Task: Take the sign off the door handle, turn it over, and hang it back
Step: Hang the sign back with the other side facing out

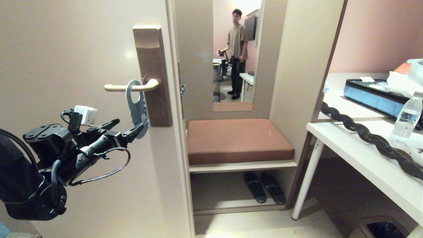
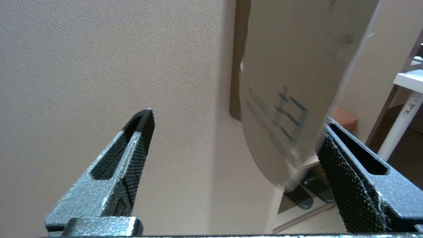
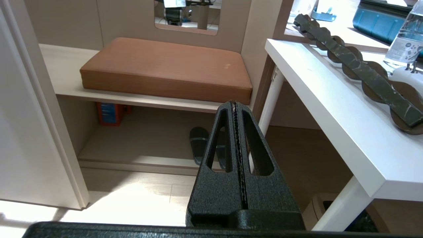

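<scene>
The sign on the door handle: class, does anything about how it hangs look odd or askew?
Yes. The sign hangs on the door handle but turned edge-out from the door rather than flat, its lower end between the open left gripper's fingers.

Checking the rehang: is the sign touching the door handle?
Touching. The head view shows the sign hanging from the door handle, the lever passing through its oval hole.

black arm, textured black pincer
</scene>
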Motion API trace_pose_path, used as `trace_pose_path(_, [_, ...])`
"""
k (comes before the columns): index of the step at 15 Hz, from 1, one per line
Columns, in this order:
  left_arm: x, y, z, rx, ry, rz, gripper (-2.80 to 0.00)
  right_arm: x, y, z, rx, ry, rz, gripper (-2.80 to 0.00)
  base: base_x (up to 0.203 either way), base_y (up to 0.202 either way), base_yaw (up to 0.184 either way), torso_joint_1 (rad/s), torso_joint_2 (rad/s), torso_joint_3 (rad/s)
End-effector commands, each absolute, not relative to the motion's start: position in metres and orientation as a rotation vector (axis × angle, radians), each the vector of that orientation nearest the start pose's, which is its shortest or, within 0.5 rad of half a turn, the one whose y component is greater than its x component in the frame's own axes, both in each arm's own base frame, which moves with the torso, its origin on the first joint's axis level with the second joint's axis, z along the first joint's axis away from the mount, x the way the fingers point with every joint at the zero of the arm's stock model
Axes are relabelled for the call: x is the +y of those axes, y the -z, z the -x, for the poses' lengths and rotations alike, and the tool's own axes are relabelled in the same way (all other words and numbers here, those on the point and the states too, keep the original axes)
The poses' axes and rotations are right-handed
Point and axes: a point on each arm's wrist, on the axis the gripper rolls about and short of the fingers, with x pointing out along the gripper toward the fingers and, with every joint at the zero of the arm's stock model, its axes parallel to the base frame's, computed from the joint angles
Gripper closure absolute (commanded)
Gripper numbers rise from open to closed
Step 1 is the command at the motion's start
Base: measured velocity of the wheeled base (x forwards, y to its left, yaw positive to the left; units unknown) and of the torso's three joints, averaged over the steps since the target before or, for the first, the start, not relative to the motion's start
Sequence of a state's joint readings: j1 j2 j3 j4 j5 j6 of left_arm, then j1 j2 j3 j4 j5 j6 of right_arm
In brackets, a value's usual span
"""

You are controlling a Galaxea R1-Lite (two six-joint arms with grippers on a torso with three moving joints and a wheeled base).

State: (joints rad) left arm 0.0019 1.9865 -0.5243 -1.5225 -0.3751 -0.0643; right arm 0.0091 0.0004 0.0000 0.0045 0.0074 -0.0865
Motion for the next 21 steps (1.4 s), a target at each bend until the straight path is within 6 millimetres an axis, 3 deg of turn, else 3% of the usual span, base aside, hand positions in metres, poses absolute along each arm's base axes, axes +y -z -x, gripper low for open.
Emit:
trace_pose_path(1, [-0.007, -0.124, -0.312, -0.100, 0.377, 0.042, -2.80, 0.000, -0.075, 0.023, 0.004, -0.017, 0.087, 0.00, 0.000, 0.000, 0.000, 0.000, 0.00, 0.000])
trace_pose_path(9, [-0.007, -0.125, -0.274, -0.048, 0.381, 0.077, -2.80, 0.000, -0.075, 0.023, 0.004, -0.017, 0.087, 0.00, 0.000, 0.000, 0.000, 0.000, 0.00, 0.000])
trace_pose_path(15, [-0.007, -0.125, -0.272, -0.043, 0.389, 0.079, -2.80, 0.000, -0.075, 0.023, 0.004, -0.017, 0.087, 0.00, 0.000, 0.000, 0.000, 0.000, 0.00, 0.000])
trace_pose_path(16, [-0.007, -0.124, -0.272, -0.041, 0.389, 0.079, 0.00, 0.000, -0.075, 0.023, 0.004, -0.017, 0.087, 0.00, 0.000, 0.000, 0.000, 0.000, 0.00, 0.000])
trace_pose_path(21, [-0.007, -0.127, -0.271, -0.050, 0.390, 0.087, 0.00, 0.000, -0.075, 0.023, 0.004, -0.017, 0.087, 0.00, 0.000, 0.000, 0.000, 0.000, 0.00, 0.000])
